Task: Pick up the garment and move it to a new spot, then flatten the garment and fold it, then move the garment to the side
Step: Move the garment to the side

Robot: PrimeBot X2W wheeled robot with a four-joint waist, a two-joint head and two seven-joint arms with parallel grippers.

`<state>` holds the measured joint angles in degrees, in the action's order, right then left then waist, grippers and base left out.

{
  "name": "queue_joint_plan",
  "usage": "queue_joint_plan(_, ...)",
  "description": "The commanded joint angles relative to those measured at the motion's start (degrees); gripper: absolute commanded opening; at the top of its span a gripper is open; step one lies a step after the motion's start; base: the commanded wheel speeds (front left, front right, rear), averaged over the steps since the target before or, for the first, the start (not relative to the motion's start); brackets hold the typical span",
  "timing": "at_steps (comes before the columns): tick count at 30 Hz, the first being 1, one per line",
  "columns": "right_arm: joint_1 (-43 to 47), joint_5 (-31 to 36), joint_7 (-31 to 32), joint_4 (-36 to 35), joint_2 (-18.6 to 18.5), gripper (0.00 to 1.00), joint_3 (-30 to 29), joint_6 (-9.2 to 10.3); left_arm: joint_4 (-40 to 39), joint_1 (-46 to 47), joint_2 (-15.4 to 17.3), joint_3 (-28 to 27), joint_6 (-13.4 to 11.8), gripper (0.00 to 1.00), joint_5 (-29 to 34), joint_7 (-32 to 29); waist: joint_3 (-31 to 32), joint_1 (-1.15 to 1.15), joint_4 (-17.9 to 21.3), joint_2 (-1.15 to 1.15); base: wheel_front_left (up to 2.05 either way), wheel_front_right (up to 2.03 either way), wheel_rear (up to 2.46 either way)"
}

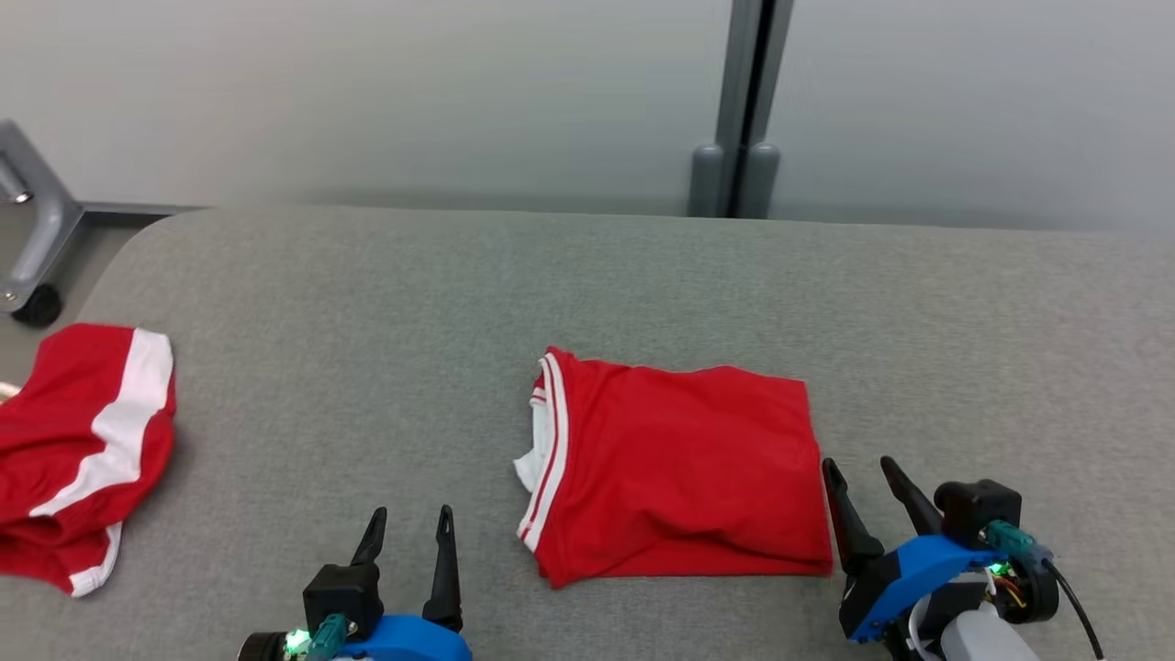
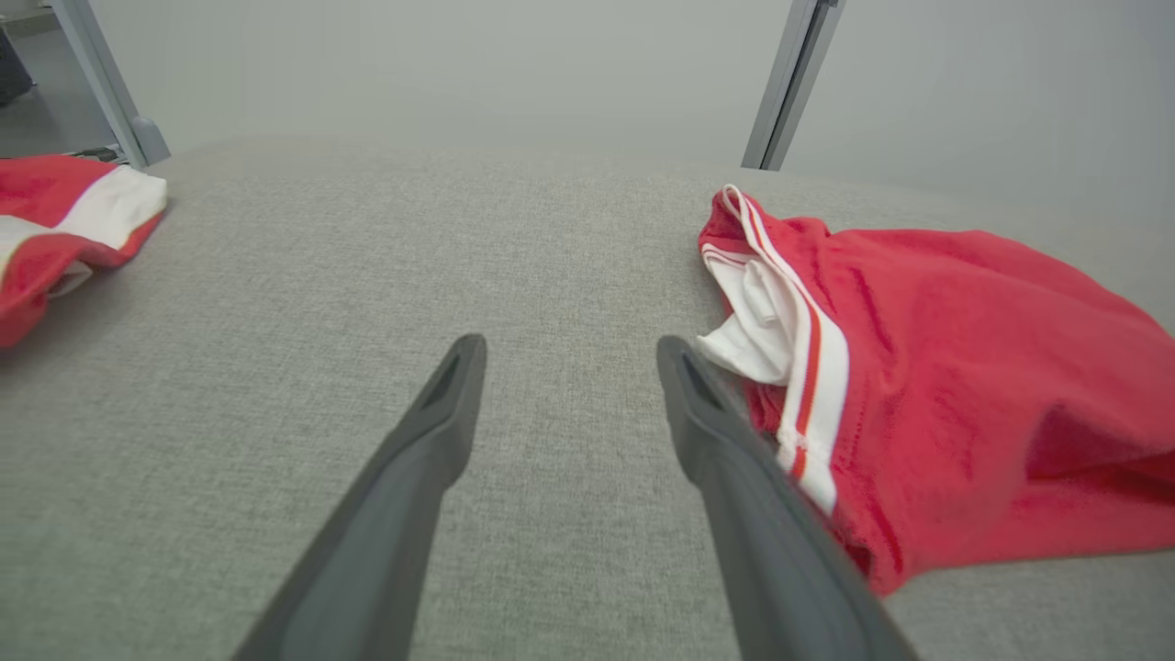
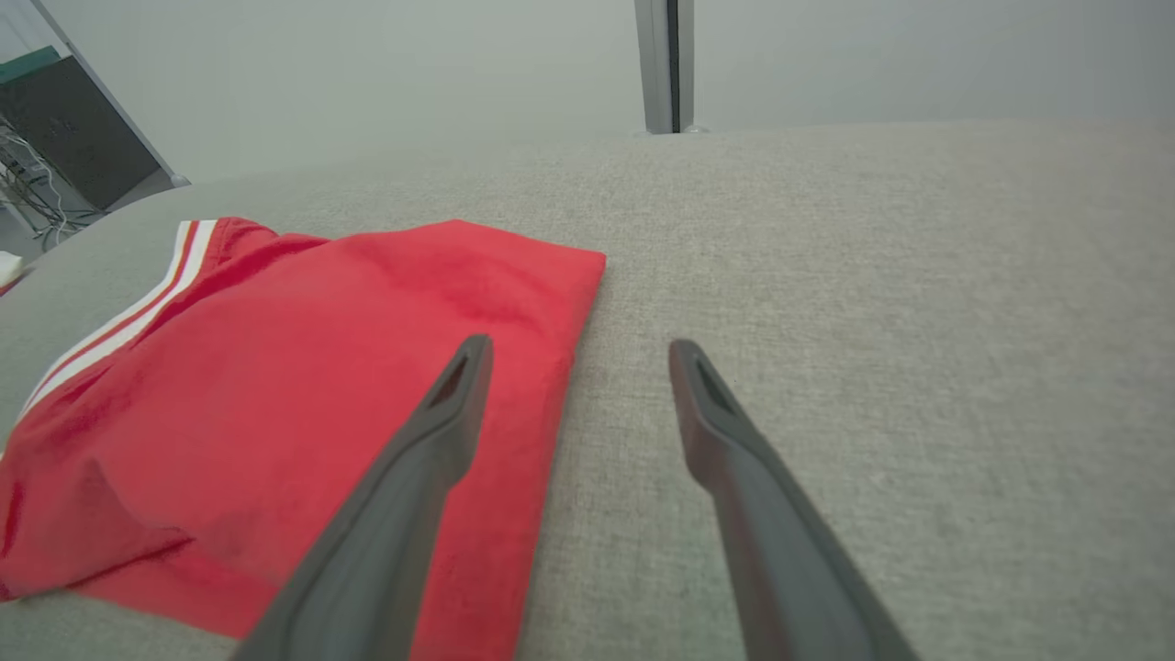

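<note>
your left tool [image 1: 411, 514] has its two dark fingers spread wide and holds nothing; bare grey surface [image 1: 367, 303] shows between them. the folded garment [image 1: 679, 468] lies just to the right of that tool, a red rectangle flat on the surface, with its white-and-red striped band and a bit of white lining turned toward the left tool. in the left wrist view the striped band runs close alongside the tool's right finger [image 2: 725, 459], which crosses in front of the band's near end; you cannot tell there whether they touch. your right tool [image 1: 859, 464] is spread wide too and grips nothing. it stands at the garment's opposite side, its left fingertip just beside the plain red edge about halfway along it. in the right wrist view that left finger [image 3: 418, 477] lies over the red cloth while the right finger is over bare surface, and the garment's edge runs between the two; whether the finger presses the cloth you cannot tell. the garment sits between your two tools, nearer the right one. well off to the left of the left tool, by the surface's rounded corner, a second red garment [image 1: 83, 450] with a broad white band lies in a looser heap. beyond both tools, past the surface's far edge, a pale wall [image 1: 367, 92] carries a grey upright post [image 1: 744, 110], and a grey wheeled frame [image 1: 37, 239] stands off the far left corner
</note>
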<state>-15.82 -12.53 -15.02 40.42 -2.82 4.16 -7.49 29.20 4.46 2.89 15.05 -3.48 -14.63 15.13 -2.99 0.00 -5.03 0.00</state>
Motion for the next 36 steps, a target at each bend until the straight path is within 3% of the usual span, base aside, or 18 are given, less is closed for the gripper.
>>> queue_joint_plan(1,-1.7,0.1,-0.2,1.6,-0.2,1.00,-0.2,-0.01,-0.2,1.1,0.0,0.2,0.0,1.00,-0.1,0.0,-2.0,0.00,-2.8,0.00,0.00,0.00,0.00)
queue_joint_plan(11,-8.6,1.6,-0.2,14.3,-0.2,1.00,-5.2,-0.01,-0.9,2.1,0.0,0.7,-0.1,1.00,0.2,0.0,-4.9,0.00,-8.1,0.00,0.00,0.00,0.00)
queue_joint_plan(12,-9.3,1.6,-0.1,16.2,-0.2,0.89,-5.0,-0.01,-1.1,2.2,0.0,0.7,-0.1,1.00,0.1,0.0,-5.0,0.00,-8.2,0.00,0.00,0.00,0.00)
queue_joint_plan(13,-9.7,1.3,0.1,18.0,-0.1,0.50,-4.3,-0.01,-1.2,2.3,0.0,0.7,-0.1,1.00,0.1,0.0,-5.2,0.00,-8.3,0.00,0.00,0.00,0.00)
queue_joint_plan(14,-9.9,0.7,0.1,19.3,-0.1,0.02,-3.8,-0.01,-1.2,2.3,0.0,0.6,-0.2,1.00,0.0,0.0,-5.3,0.00,-8.2,0.00,0.00,0.00,0.00)
queue_joint_plan(17,-10.6,-0.3,0.2,20.0,-0.1,0.00,-2.9,0.03,-1.5,2.3,0.0,0.5,-0.3,1.00,-0.2,0.0,-5.4,0.00,-7.2,0.00,0.00,0.00,0.00)
queue_joint_plan(24,-10.0,0.2,-0.2,13.2,-0.4,0.00,-3.4,0.05,-1.5,2.1,0.0,-0.1,0.2,1.00,0.0,0.0,-4.4,0.00,-1.4,0.00,0.00,0.00,0.00)
queue_joint_plan(32,-9.1,-2.5,-0.2,5.7,-0.2,0.00,1.2,0.00,-1.4,3.1,0.0,1.4,1.1,1.00,-0.5,0.0,-3.3,0.00,15.0,0.00,0.00,0.00,0.00)
queue_joint_plan(33,-9.1,-2.5,-0.2,5.7,-0.2,0.00,1.2,0.00,-1.4,3.1,0.0,1.4,1.1,1.00,-0.5,0.0,-3.3,0.00,15.0,0.00,0.00,0.00,0.00)
queue_joint_plan(36,-9.1,-3.1,-0.2,4.4,-0.3,0.00,2.9,-0.01,-1.1,3.5,0.0,1.6,1.1,1.00,-0.7,0.0,-3.4,0.00,20.7,0.00,0.00,0.00,0.00)
